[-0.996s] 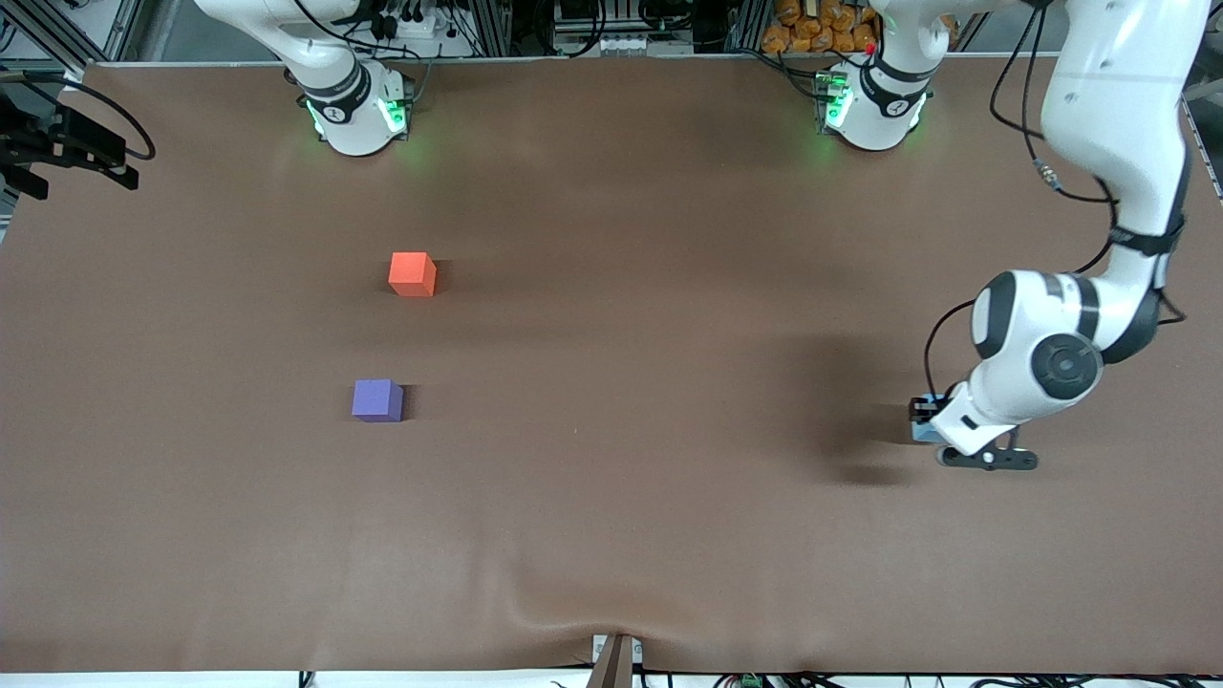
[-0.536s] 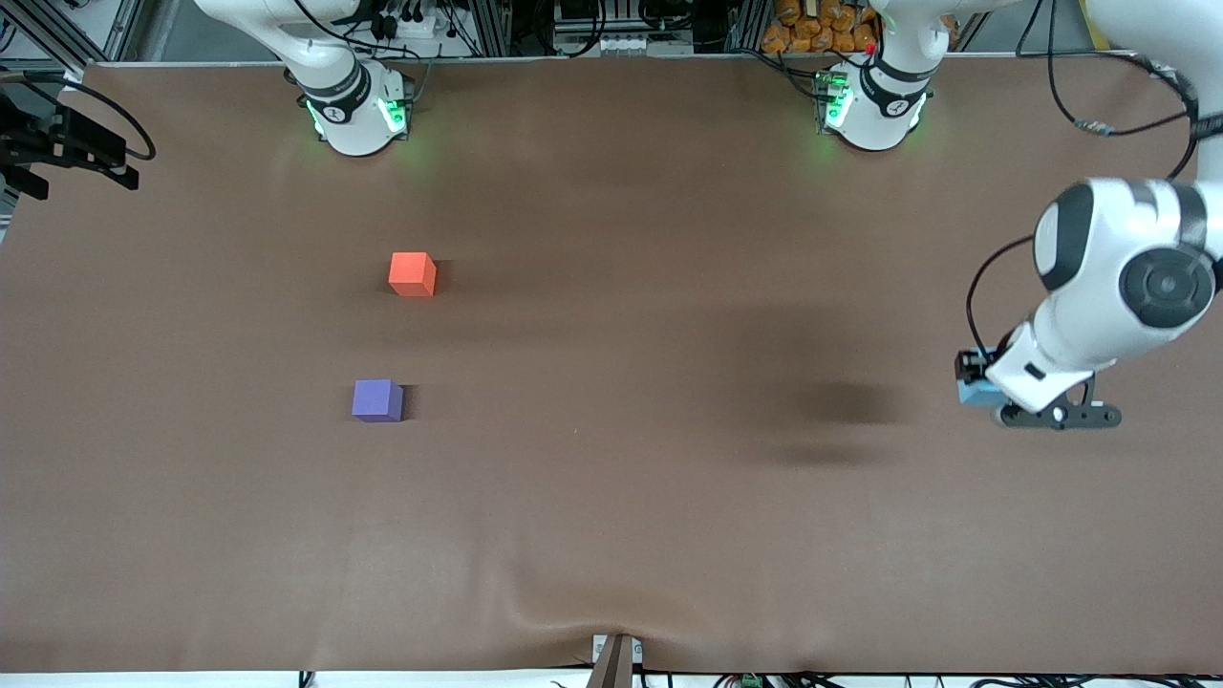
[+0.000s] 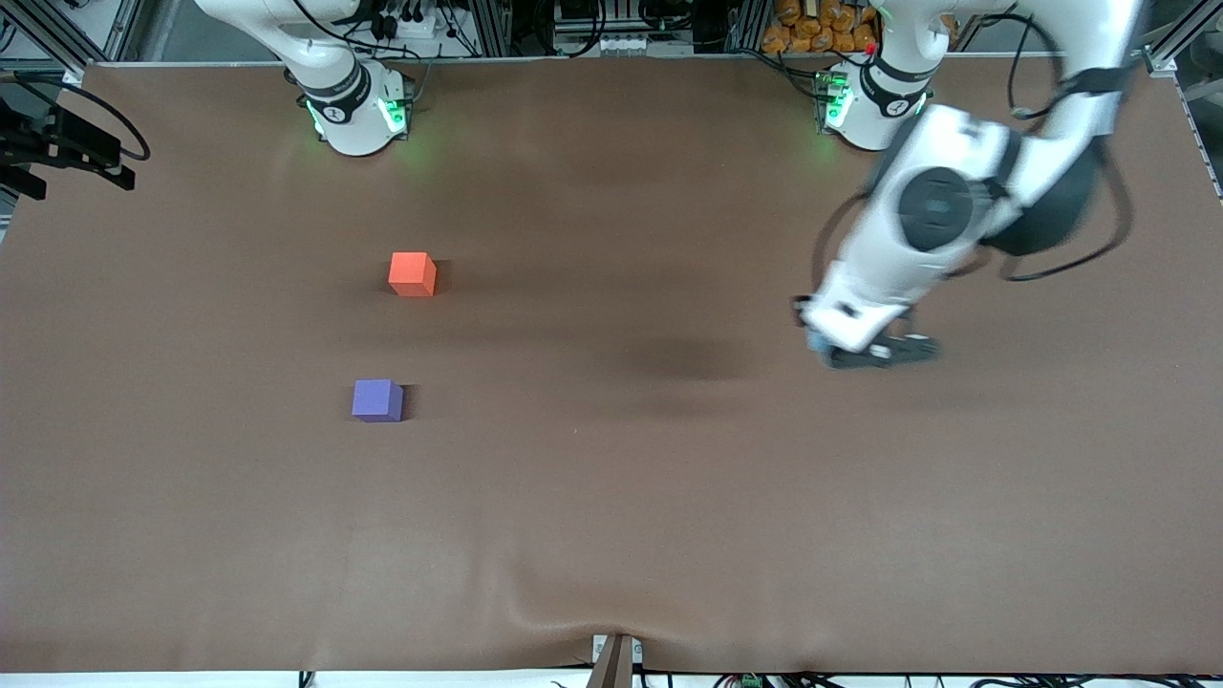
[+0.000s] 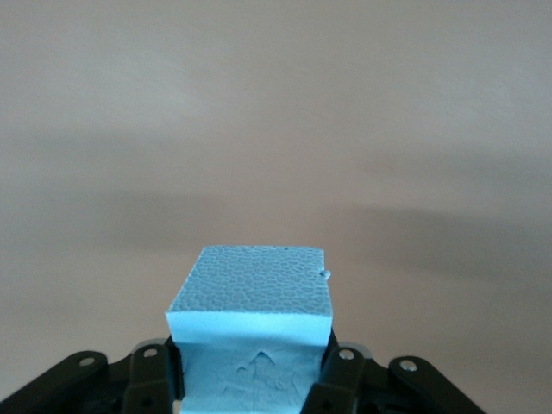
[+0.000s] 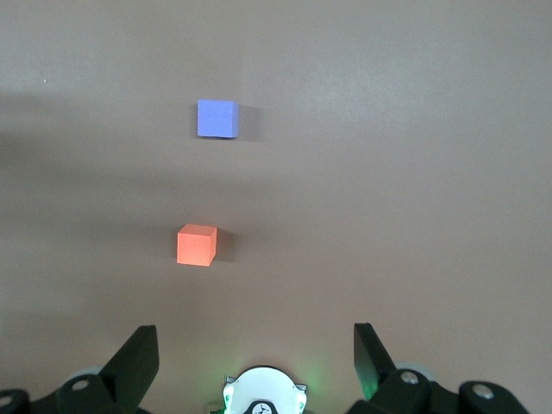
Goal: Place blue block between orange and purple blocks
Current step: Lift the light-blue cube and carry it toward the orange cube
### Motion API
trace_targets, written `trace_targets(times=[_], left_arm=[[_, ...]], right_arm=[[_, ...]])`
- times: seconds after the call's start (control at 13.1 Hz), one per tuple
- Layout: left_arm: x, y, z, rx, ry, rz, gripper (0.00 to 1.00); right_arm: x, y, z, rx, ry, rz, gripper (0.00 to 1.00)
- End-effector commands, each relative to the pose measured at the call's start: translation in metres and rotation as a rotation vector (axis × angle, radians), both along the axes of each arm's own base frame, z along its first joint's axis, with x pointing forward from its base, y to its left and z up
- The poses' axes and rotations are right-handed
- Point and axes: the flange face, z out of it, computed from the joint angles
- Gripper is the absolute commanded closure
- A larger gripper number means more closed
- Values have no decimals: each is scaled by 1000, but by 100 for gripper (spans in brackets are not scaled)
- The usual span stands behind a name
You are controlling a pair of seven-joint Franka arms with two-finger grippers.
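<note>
The left gripper (image 3: 824, 342) is up in the air over the bare brown table (image 3: 611, 497) toward the left arm's end, its fingers (image 4: 338, 379) clamped tight on the blue block (image 4: 252, 332), which fills the gap between them in the left wrist view. In the front view only a sliver of that block shows under the wrist. The orange block (image 3: 413, 273) and the purple block (image 3: 377, 399) sit flat on the table toward the right arm's end, well apart from the held block; the purple one lies nearer the front camera, and a bare gap separates the two. All the cloth between the left gripper and that pair is open, and both blocks stand well in from every table edge. A ripple in the cloth shows at the table's near edge. The right gripper (image 5: 254, 362) waits high above its base, jaws spread wide and holding nothing, looking down on the orange block (image 5: 197, 245) and purple block (image 5: 216, 118).
</note>
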Motion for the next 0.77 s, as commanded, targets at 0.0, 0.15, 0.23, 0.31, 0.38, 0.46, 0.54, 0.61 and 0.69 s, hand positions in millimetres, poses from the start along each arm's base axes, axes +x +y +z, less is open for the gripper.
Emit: trace_targets(times=[0.0, 0.15, 0.23, 0.31, 0.38, 0.46, 0.54, 0.61, 0.69], left_arm=[[-16, -84, -31, -8, 50, 28, 100], [-38, -143, -62, -1, 80, 41, 100], [-51, -169, -80, 5, 102, 32, 100], [-65, -197, -96, 13, 109, 32, 100], [-71, -216, -110, 19, 112, 43, 100], [-76, -235, -122, 23, 99, 52, 100], [-82, -249, -136, 35, 76, 56, 100], [-90, -261, -147, 34, 44, 44, 100], [-93, -267, -158, 32, 25, 37, 100]], right_arm=[[-3, -2, 3, 24, 0, 3, 0], [-3, -2, 3, 24, 0, 2, 0], [-3, 0, 3, 24, 0, 6, 0], [-3, 0, 3, 24, 0, 5, 0], [-2, -2, 2, 24, 2, 3, 0], [-2, -1, 2, 24, 2, 3, 0], [-2, 0, 2, 27, 0, 5, 0], [-2, 0, 2, 36, 0, 7, 0], [-2, 1, 2, 44, -1, 7, 0]])
